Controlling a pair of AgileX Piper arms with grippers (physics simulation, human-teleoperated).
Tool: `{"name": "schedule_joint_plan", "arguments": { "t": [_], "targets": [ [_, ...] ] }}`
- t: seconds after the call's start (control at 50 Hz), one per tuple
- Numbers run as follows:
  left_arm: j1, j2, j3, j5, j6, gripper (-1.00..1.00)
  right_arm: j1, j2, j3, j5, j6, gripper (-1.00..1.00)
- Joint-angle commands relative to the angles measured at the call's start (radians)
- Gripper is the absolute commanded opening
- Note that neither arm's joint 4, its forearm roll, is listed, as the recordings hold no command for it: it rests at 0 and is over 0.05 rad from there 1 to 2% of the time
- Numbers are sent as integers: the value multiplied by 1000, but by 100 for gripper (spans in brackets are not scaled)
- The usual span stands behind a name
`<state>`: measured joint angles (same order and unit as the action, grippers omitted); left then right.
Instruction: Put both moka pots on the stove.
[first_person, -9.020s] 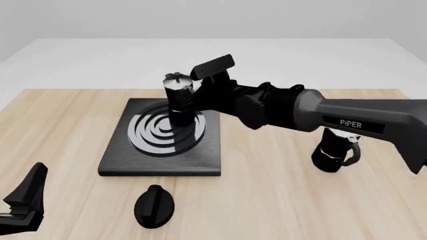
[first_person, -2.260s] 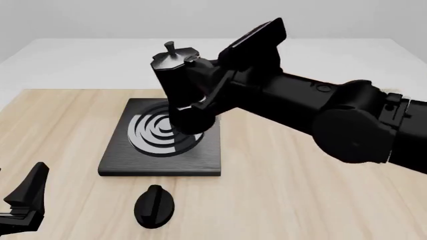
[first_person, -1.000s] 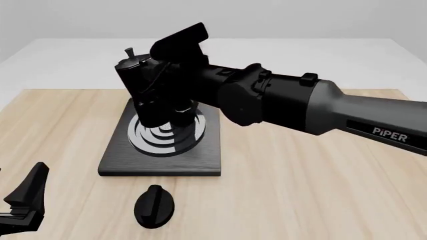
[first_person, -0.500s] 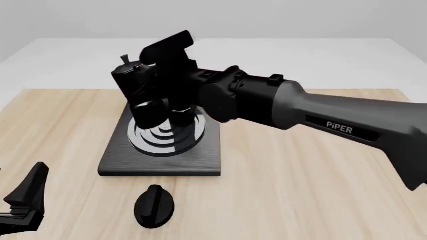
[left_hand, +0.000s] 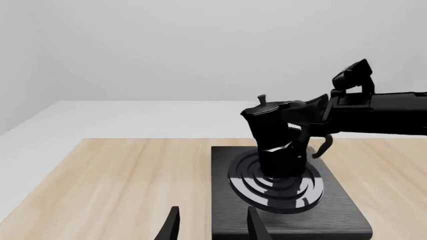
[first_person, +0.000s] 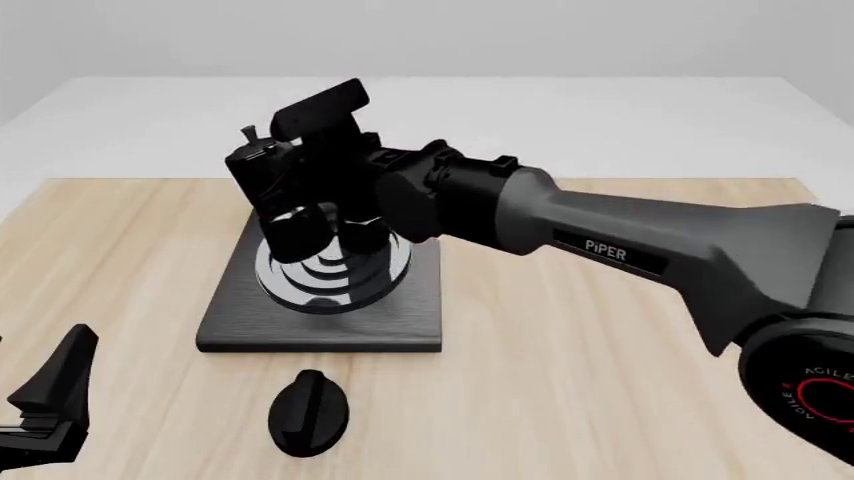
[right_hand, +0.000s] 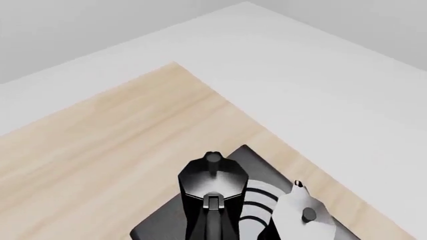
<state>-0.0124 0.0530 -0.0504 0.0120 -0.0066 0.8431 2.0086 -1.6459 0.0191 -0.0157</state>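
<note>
My right gripper (first_person: 331, 188) is shut on one moka pot (first_person: 271, 185) by its handle and holds it tilted, low over the left part of the stove's ring burner (first_person: 327, 275). That pot also shows in the left wrist view (left_hand: 275, 135) and the right wrist view (right_hand: 212, 184). I cannot tell if its base touches the burner. The second moka pot stands on the stove beside it, its silvery lid (right_hand: 304, 212) showing; the arm mostly hides it in the front view. My left gripper (first_person: 51, 400) is open and empty at the table's near left, its fingers (left_hand: 172, 226) apart.
The dark-grey stove slab (first_person: 400, 322) lies left of the table's middle. An oval black knob (first_person: 308, 412) lies in front of it near the table's front edge. My right arm (first_person: 627, 250) stretches across the table from the right.
My right arm has carried the pot a little left and lower over the burner. The left gripper has not moved.
</note>
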Motion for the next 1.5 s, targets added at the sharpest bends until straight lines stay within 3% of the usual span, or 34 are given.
{"name": "schedule_joint_plan", "arguments": {
  "t": [0.02,1.5],
  "targets": [
    [0,0,0,0,0,100,-3,31,-75,6,10,-100],
    [0,0,0,0,0,100,-28,91,-49,-13,40,-100]
  ]
}}
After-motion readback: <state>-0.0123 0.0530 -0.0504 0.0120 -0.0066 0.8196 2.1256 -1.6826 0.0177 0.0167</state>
